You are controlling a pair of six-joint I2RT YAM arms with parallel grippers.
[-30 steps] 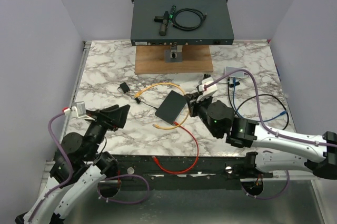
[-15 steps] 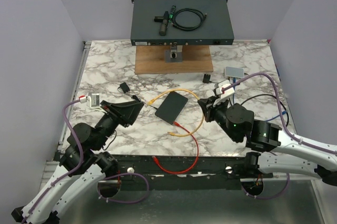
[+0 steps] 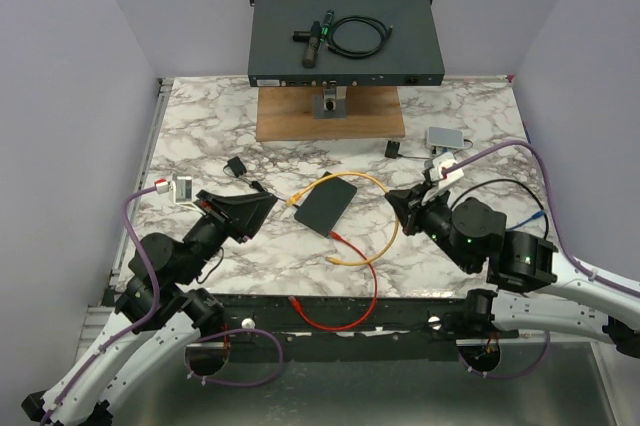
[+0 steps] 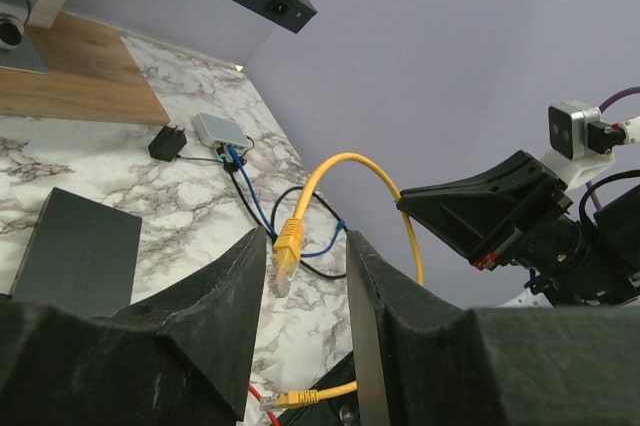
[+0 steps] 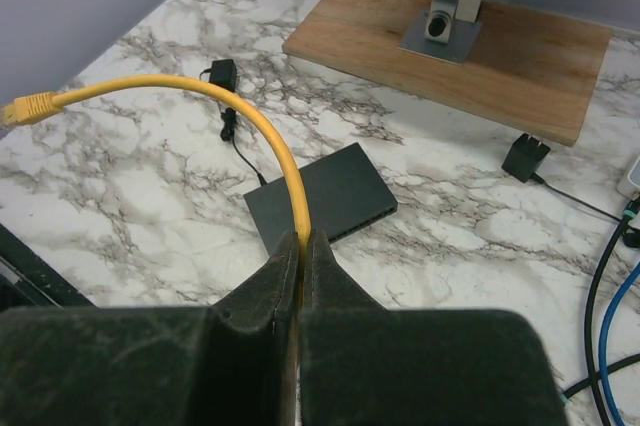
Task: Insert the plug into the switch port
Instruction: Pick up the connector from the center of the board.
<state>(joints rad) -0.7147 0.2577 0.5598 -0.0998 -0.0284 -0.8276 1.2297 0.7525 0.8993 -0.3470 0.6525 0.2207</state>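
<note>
Right gripper (image 5: 300, 242) has drawn cable (image 5: 250, 116) rightward, clamped on it; left gripper (image 4: 308, 246) apart just short of plug (image 4: 285, 244); insertion into switch (image 3: 326, 206) pending.

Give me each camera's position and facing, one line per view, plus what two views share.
Top external: above and behind the bases, looking down on the marble table; both arms show, left gripper and right gripper.
Left wrist: low, facing right and back; its own fingers are just short of the yellow plug.
Right wrist: angled down toward the back left; its fingers pinch the yellow cable.
Shared: both wrist views show the dark switch box.
</note>
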